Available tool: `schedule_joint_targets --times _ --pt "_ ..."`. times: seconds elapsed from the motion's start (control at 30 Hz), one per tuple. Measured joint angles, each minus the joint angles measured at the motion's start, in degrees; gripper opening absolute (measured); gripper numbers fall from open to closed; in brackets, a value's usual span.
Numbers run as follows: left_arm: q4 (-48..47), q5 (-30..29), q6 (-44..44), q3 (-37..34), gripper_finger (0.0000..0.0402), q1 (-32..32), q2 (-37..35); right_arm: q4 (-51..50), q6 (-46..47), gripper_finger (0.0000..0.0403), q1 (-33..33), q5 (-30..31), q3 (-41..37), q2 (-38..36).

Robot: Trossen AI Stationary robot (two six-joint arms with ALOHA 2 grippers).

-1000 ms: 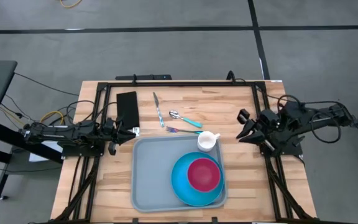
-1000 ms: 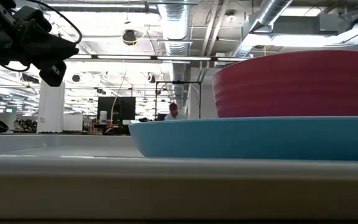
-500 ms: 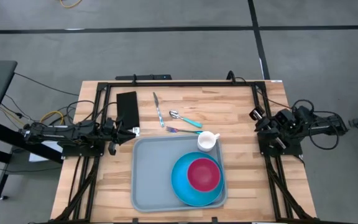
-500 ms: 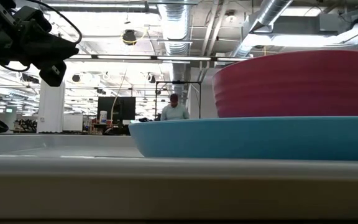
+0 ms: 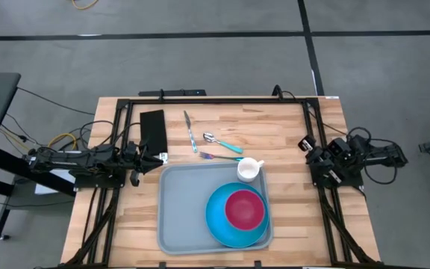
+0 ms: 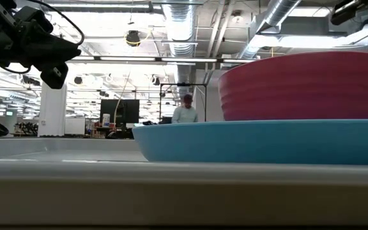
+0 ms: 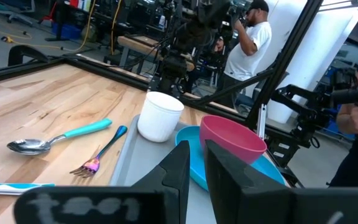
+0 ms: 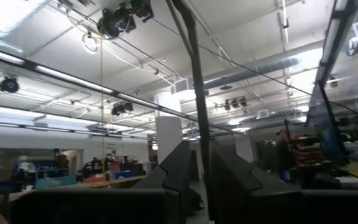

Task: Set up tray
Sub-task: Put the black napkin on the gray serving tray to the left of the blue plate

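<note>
The grey-blue tray (image 5: 181, 213) lies flat on the near middle of the table. A round blue plate (image 5: 222, 224) sits on its right half, carrying a pink bowl (image 5: 245, 208). A white cup (image 5: 249, 169) stands on the tray's far right corner. In the low view the plate (image 6: 260, 140) and bowl (image 6: 305, 86) fill the foreground. My left gripper (image 5: 160, 158) rests shut off the tray's far left corner, and in its wrist view (image 7: 192, 177) it points at the cup (image 7: 159, 116). My right gripper (image 5: 305, 143) is slightly open at the table's right edge, tipped upward.
A black napkin (image 5: 153, 131), a knife (image 5: 190, 131), a teal-handled spoon (image 5: 222, 142) and a fork (image 5: 219, 157) lie on the wood beyond the tray. A black frame (image 5: 215, 99) runs around the table's edges. People stand in the room behind.
My right arm has drawn back from beside the cup toward the table's right edge and folded in on itself, its gripper tipping upward. The left arm, tray, plate, bowl and cup have stayed where they were.
</note>
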Motion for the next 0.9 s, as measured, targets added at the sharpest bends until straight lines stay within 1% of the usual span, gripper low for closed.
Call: schedule_joint_targets --times 0.13,0.23,0.77,0.9 --pt "0.0 0.0 0.0 0.0 0.0036 0.0 0.0 2.1 0.6 0.0051 0.0 -1.0 -2.2 0.0" --pt "0.0 0.0 0.0 0.0 0.0036 0.0 0.0 2.9 0.6 0.0051 0.0 -1.9 -2.5 -0.1" --pt "0.0 0.0 0.0 0.0 0.0036 0.0 0.0 -11.0 -1.9 0.0051 -0.2 -1.6 -2.6 0.0" --pt "0.0 0.0 0.0 0.0 0.0036 0.0 0.0 -14.9 -2.0 0.0051 -0.2 -0.1 -2.6 0.0"
